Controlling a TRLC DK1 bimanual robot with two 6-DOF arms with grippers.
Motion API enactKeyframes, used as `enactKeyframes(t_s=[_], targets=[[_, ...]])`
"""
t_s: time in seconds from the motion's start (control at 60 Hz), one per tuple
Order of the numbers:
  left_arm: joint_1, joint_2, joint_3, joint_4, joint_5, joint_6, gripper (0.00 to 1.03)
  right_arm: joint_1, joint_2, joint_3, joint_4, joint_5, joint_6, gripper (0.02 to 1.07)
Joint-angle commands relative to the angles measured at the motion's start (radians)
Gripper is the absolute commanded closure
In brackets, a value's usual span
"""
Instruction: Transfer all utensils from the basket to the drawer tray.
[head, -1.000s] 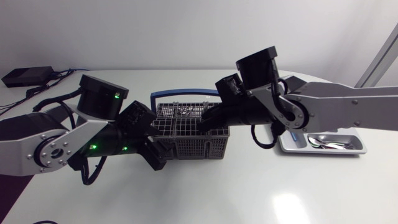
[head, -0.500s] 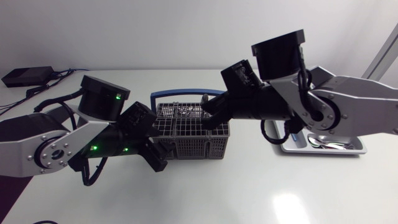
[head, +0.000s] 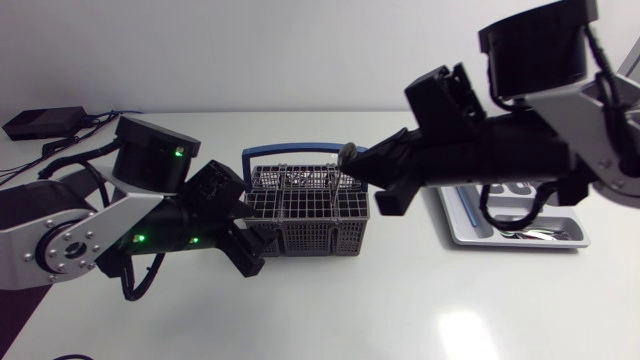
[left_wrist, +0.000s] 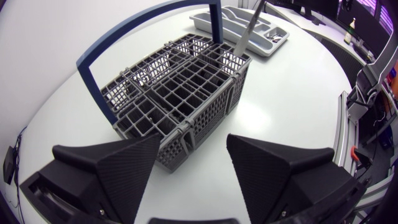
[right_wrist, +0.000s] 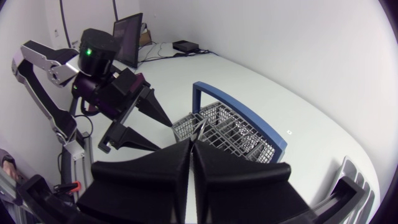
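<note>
The grey mesh basket (head: 310, 215) with its blue handle (head: 290, 151) stands mid-table. My right gripper (head: 350, 158) hangs above the basket's back right corner, shut on a slim silver utensil (left_wrist: 247, 32). In the left wrist view that utensil dangles over the basket's (left_wrist: 180, 93) far corner. My left gripper (left_wrist: 194, 146) is open, its fingers straddling the basket's near left corner (head: 250, 250). The white drawer tray (head: 575, 241) sits at the right, partly hidden by my right arm.
Spoons (head: 520, 228) lie in the tray. A black box (head: 40, 122) with cables sits at the table's far left back. Bare white tabletop stretches in front of the basket and the tray.
My right arm has risen and pulled back to the right, drawing its gripper and the utensil up out of the basket. My left arm has hardly moved.
</note>
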Motion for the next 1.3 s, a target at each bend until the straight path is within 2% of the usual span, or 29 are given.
enactKeyframes(t_s=[0.0, 0.133, 0.267, 0.383, 0.567, 0.617, 0.783, 0.95, 1.117, 1.283], targets=[[-0.003, -0.021, -0.012, -0.015, 0.007, 0.013, 0.29, -0.06, -0.038, 0.034, -0.058, -0.065, -0.033, 1.01], [0.0, -0.034, -0.017, -0.023, 0.007, 0.013, 0.29, -0.189, -0.082, 0.035, -0.222, -0.187, -0.175, 1.01], [0.0, -0.044, -0.022, -0.027, 0.007, 0.013, 0.29, -0.341, -0.085, 0.04, -0.379, -0.203, -0.343, 1.01], [0.003, -0.047, -0.022, -0.033, 0.007, 0.011, 0.29, -0.506, -0.085, 0.017, -0.46, -0.183, -0.499, 1.01], [-0.006, -0.047, -0.02, -0.033, 0.007, 0.008, 0.29, -0.726, -0.022, -0.028, -0.452, -0.086, -0.705, 1.01], [-0.009, -0.047, -0.02, -0.033, 0.007, 0.004, 0.29, -0.769, 0.005, -0.04, -0.429, -0.048, -0.751, 1.01], [-0.011, -0.046, -0.025, -0.033, 0.005, 0.001, 0.29, -0.851, 0.097, -0.118, -0.225, 0.149, -0.847, 1.01], [-0.011, -0.049, -0.028, -0.036, 0.003, -0.002, 0.29, -0.902, 0.198, -0.157, -0.037, 0.288, -0.919, 1.01], [-0.004, -0.064, -0.034, -0.043, 0.002, -0.002, 0.29, -0.937, 0.312, -0.152, 0.08, 0.356, -0.959, 1.01], [0.006, -0.078, -0.045, -0.047, 0.002, -0.002, 0.29, -0.945, 0.39, -0.137, 0.12, 0.425, -0.961, 1.01]])
